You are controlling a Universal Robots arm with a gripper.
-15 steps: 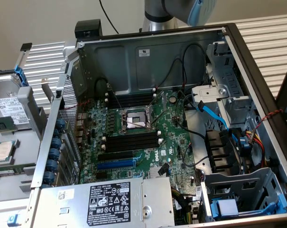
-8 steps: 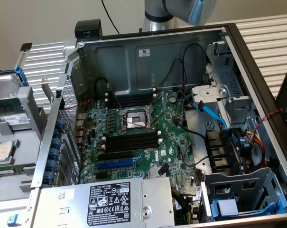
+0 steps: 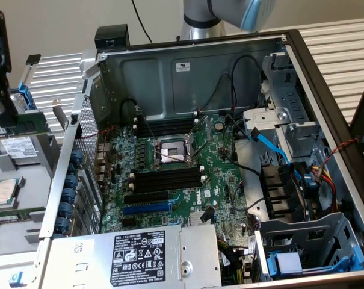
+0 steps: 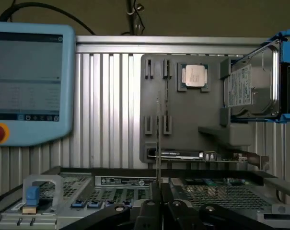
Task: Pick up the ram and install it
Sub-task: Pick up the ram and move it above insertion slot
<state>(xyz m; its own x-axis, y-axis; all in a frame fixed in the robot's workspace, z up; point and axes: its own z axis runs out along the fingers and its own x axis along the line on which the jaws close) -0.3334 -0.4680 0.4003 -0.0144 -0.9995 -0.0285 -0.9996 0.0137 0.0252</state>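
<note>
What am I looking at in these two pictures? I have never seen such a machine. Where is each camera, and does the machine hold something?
This is a robot arm at an open computer case. One camera stands off the arm and looks into the case, at the green motherboard with its black memory slots. The other camera rides on the wrist and sees the gripper. It is shut on a thin strip seen edge-on, which seems to be the ram. Behind it stands a grey holder plate with a processor chip and a hard drive.
</note>
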